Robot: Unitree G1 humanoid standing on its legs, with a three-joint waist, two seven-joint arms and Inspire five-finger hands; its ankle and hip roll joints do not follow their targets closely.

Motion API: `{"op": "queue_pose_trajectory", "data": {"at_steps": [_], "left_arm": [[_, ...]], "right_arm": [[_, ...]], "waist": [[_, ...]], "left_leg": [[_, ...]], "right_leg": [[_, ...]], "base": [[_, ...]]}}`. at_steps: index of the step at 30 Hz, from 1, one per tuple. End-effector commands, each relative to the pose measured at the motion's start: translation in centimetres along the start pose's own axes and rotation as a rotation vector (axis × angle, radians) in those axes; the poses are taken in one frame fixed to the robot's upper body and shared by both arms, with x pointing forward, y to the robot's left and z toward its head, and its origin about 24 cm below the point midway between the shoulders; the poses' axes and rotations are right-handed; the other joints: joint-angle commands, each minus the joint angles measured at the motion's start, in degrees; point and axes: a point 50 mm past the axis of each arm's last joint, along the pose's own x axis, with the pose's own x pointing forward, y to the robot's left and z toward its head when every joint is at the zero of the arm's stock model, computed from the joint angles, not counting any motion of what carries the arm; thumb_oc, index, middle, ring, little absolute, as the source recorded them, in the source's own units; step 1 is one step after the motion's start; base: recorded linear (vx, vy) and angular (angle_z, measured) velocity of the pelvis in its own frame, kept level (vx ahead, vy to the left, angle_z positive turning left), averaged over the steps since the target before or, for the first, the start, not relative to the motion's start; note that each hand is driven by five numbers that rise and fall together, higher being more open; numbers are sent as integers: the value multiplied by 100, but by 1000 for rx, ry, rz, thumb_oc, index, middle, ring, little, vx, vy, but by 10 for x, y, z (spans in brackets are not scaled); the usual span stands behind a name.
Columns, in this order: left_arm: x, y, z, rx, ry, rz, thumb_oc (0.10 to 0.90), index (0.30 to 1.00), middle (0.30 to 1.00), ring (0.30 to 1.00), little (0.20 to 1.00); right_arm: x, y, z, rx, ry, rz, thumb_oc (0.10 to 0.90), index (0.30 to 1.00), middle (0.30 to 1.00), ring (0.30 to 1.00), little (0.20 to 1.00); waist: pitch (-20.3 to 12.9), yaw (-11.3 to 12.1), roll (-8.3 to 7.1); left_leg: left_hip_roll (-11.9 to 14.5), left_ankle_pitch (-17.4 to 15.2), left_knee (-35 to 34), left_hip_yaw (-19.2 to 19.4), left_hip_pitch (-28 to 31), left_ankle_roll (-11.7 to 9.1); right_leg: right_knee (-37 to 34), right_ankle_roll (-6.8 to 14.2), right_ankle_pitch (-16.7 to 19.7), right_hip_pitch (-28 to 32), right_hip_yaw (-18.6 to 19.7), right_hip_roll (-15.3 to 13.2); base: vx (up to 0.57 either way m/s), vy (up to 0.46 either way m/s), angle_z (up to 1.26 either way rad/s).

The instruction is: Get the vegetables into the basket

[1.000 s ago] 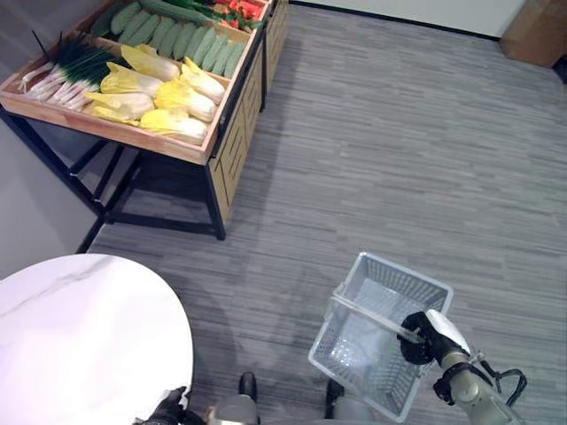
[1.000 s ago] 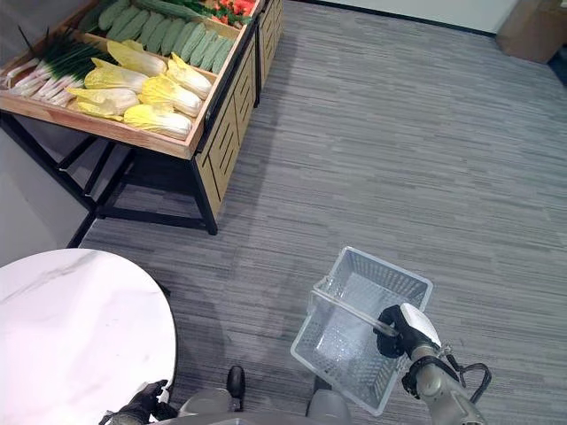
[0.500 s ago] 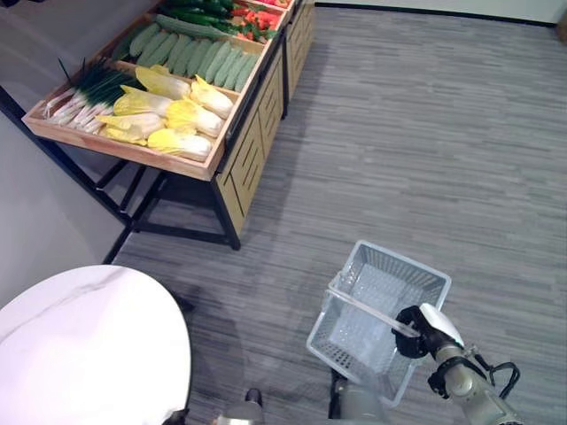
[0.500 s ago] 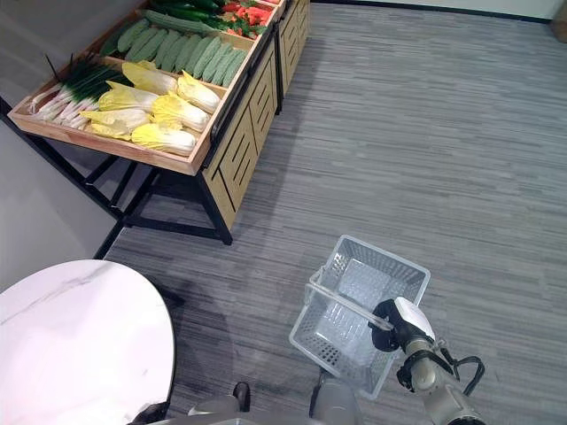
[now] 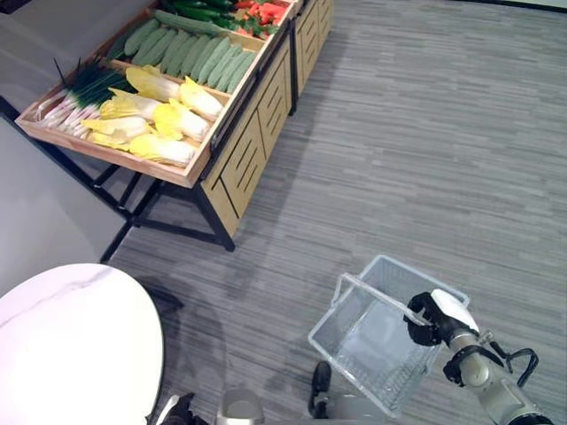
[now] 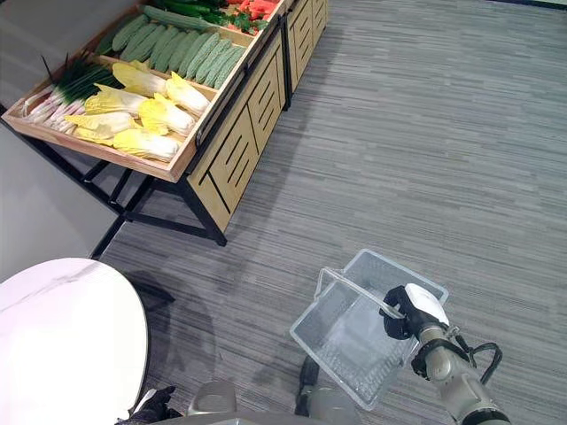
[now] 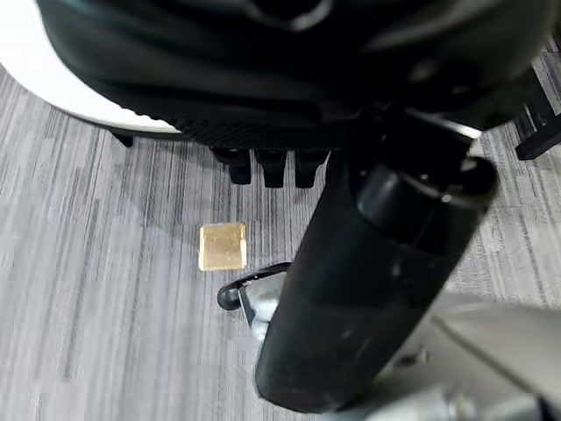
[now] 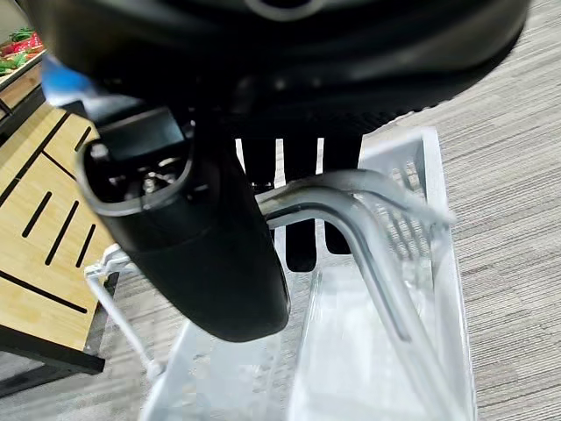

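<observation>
A clear plastic basket [image 5: 376, 350] hangs just above the grey floor at the lower right, and I see nothing inside it. My right hand [image 5: 434, 317] is shut on its handle [image 8: 351, 197], the fingers [image 8: 300, 210] curled round the bar. The vegetables lie on a wooden stand [image 5: 235, 164] at the upper left, well away from the basket: yellow cabbages [image 5: 159, 115], green cucumbers [image 5: 190, 53], spring onions [image 5: 75, 93] and red peppers [image 5: 266, 9]. My left hand [image 6: 151, 405] hangs idle at the bottom edge beside the round table, fingers [image 7: 272, 167] relaxed and holding nothing.
A white round marble table [image 5: 71, 345] fills the lower left corner. The stand rests on black metal legs [image 5: 133, 208], with a slatted wooden cabinet side facing the open grey floor [image 5: 425, 150]. A small gold square [image 7: 222, 246] lies on the floor.
The whole picture has shifted, so the camera has moved. My right hand keeps its hold on the basket handle, and the basket now shows a little lower and further right.
</observation>
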Motion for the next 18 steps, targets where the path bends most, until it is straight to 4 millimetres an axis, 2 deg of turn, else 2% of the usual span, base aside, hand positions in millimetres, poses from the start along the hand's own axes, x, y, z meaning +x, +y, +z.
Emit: {"op": "queue_pose_trajectory", "data": {"at_steps": [1,2,4,6,10,12,13,16,17,18], "left_arm": [[1,10,-1,32,17,42,900,1000,1000,1000,1000],[1,10,-1,33,17,42,900,1000,1000,1000,1000],[0,9,-8,49,31,33,900,1000,1000,1000,1000],[0,11,-13,50,53,33,900,1000,1000,1000,1000],[-1,12,-19,48,60,24,900,1000,1000,1000,1000],[-1,12,-16,51,45,17,900,1000,1000,1000,1000],[-1,13,-17,52,45,18,900,1000,1000,1000,1000],[1,17,-6,80,-9,14,900,1000,1000,1000,1000],[1,17,-6,80,-9,14,900,1000,1000,1000,1000],[2,21,3,94,-41,23,900,1000,1000,1000,1000]], "right_arm": [[5,-57,32,-3,-191,-244,400,300,300,300,300],[5,-57,31,-2,-190,-244,400,300,300,300,300],[5,-56,29,-10,-182,-245,400,300,300,300,300],[6,-53,34,-9,-197,-235,400,300,300,300,300],[5,-45,36,-5,-203,-204,400,300,300,300,300],[5,-37,33,16,-178,-185,400,300,300,300,300],[5,-37,33,17,-178,-185,400,300,300,300,300],[7,-30,33,69,-155,-178,400,300,300,300,300],[7,-30,33,69,-155,-178,400,300,300,300,300],[9,-31,35,81,-153,-186,400,300,300,300,300]], "waist": [[-92,174,-73],[-96,181,-80],[-107,324,-22],[-152,392,-13],[-277,428,-61],[-361,421,-136],[-360,430,-144],[-394,388,-271],[-394,391,-271],[-399,353,-303]], "left_leg": [[-323,299,-1201,321,-352,562],[-329,307,-1220,331,-341,563],[-218,820,-1684,424,-680,490],[-210,983,-1903,455,-713,487],[-280,873,-1934,585,-548,573],[-450,693,-1805,713,-489,713],[-455,686,-1799,724,-487,717],[-699,405,-1667,907,-389,911],[-700,404,-1667,910,-388,911],[-804,280,-1634,994,-351,1003]], "right_leg": [[910,855,-61,-80,387,-437],[916,857,-68,-85,395,-444],[872,859,-198,172,498,-373],[856,872,-304,348,624,-314],[894,958,-451,618,784,-410],[985,1099,-418,707,896,-628],[989,1104,-422,705,905,-636],[1110,1313,60,587,1167,-907],[1111,1314,60,586,1170,-907],[1232,1408,350,468,1277,-1021]], "base": [[154,29,42],[152,49,12],[298,115,-10],[320,147,-24],[245,185,-62],[225,265,-28],[246,324,-16],[141,258,-17],[104,250,-24],[89,250,-25]]}}
